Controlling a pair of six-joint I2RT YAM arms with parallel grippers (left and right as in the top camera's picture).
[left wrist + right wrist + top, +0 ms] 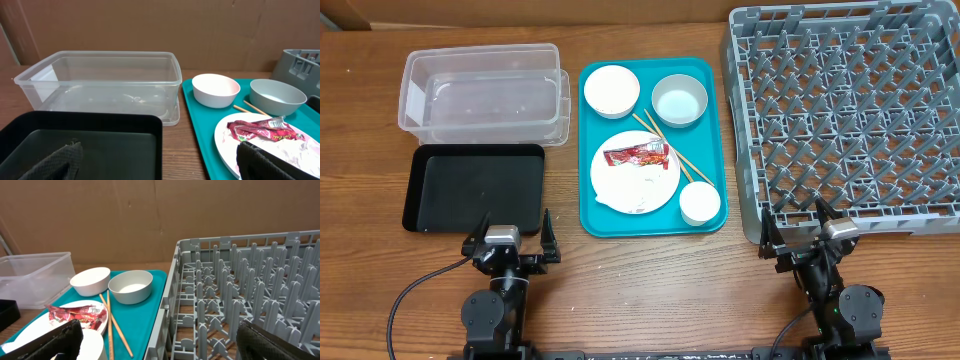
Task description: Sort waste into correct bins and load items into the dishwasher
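Both arms crouch low at the table's (650, 290) near edge: left gripper (513, 232) near-left of the teal tray (588, 215), right gripper (795, 225) near-right, fingers wide apart, empty. On the teal tray: cup (700, 203), plate (665, 180) with red wrapper (636, 155) and tissue (638, 190), chopsticks (670, 150), white bowl (611, 90), pale bowl (679, 100). Black tray (475, 185) and clear tub (480, 50) left; grey rack (845, 110) right. Cardboard wall (150, 25) behind.

Robot lab workbench, not a real kitchen: a wood-grain table (670, 275) backed by plain brown cardboard panels (150, 25). A left arm (498, 305) and right arm (845, 305) stand at its near edge, trailing a black cable (410, 298). A plate (610, 175) is staged on a teal serving tray (650, 226) beside a grey dish rack (740, 120).
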